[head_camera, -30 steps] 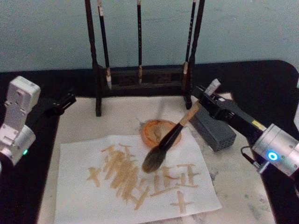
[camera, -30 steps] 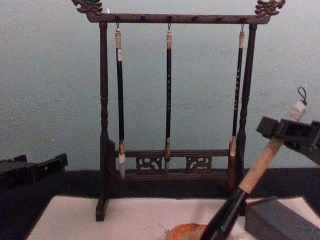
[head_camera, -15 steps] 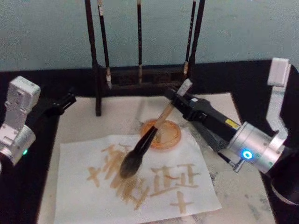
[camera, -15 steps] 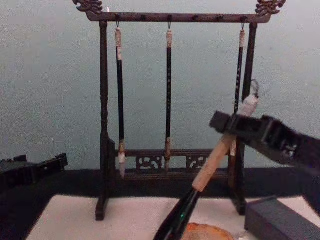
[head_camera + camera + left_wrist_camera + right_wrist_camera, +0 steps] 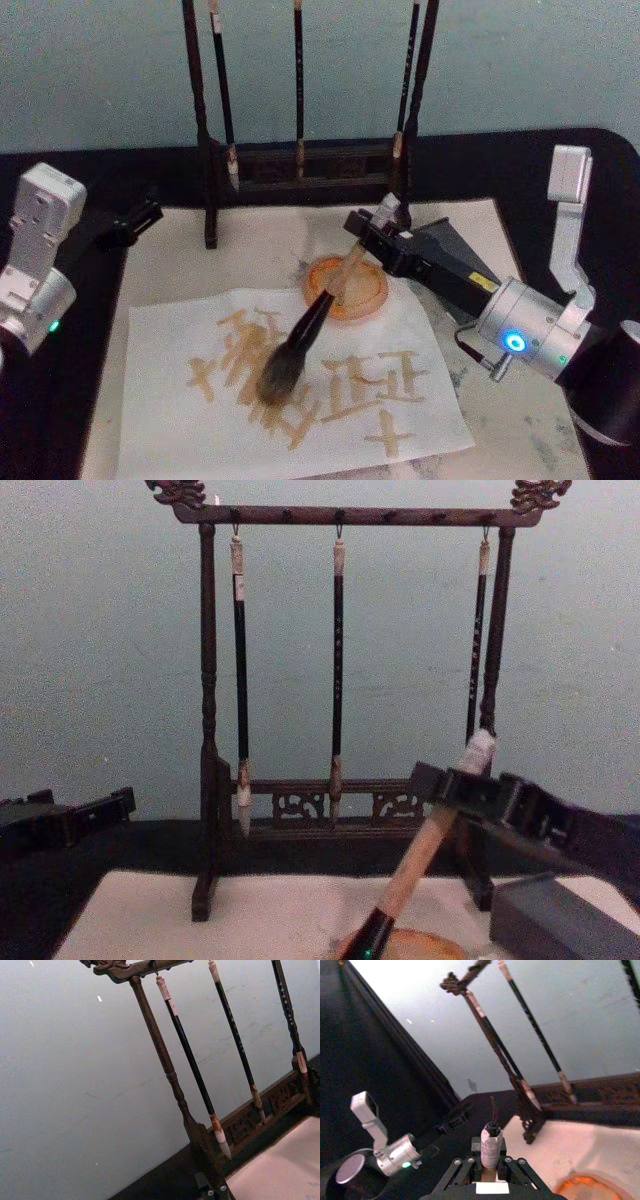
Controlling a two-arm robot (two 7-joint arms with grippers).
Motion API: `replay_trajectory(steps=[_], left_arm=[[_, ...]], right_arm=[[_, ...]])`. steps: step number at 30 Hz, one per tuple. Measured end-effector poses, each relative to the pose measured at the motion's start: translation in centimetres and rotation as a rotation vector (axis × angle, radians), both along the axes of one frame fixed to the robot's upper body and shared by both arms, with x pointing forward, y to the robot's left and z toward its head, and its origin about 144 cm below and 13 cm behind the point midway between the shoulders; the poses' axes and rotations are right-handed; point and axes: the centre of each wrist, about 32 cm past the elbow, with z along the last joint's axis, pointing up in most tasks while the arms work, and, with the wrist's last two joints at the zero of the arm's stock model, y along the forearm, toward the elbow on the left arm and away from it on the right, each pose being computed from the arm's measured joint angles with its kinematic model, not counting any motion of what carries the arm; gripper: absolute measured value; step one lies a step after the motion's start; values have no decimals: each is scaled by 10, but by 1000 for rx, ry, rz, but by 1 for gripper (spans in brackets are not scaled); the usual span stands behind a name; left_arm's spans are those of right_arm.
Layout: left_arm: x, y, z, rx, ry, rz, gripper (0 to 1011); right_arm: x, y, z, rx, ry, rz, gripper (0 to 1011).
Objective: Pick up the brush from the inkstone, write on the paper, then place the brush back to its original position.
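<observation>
Head view, centre: noted right tool (image 5: 362,232) clamped high on brush (image 5: 318,308) handle; judged handle stiff, light, bristles soft on paper (image 5: 160,440); left tool (image 5: 135,220) parked, left edge.

1. The right gripper (image 5: 365,240) is black and boxy, a wedge-shaped casing with a little yellow sticker (image 5: 487,286) on its side.
2. Toward 4 o'clock from it there's a silver cylindrical wrist (image 5: 535,325) with a glowing blue ring light (image 5: 515,342), and a thin black cable (image 5: 468,350) loops off it.
3. A white angular link (image 5: 568,225) sits at the wrist's 1 o'clock, and a fat black round joint (image 5: 610,395) at its 4 o'clock.
4. Right wrist view: black linkage bars with silver screws (image 5: 470,1160) and a white rectangular tag (image 5: 492,1188).
5. The left arm has a white blocky link (image 5: 42,225) and a silver-grey cylinder (image 5: 30,305) with a green light (image 5: 52,326). The black left gripper (image 5: 145,214) is at its 2 o'clock.
6. Left wrist view: two tiny silver screw heads (image 5: 220,1188) at 6 o'clock.
</observation>
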Motion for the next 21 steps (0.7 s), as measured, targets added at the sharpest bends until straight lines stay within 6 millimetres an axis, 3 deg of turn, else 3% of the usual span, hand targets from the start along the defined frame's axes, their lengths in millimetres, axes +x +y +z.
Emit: replay_trajectory(steps=[21], left_arm=[[0,0,0,0,0,0,1002]], right_arm=[[-12,-52,-14,3,35,-127,163]])
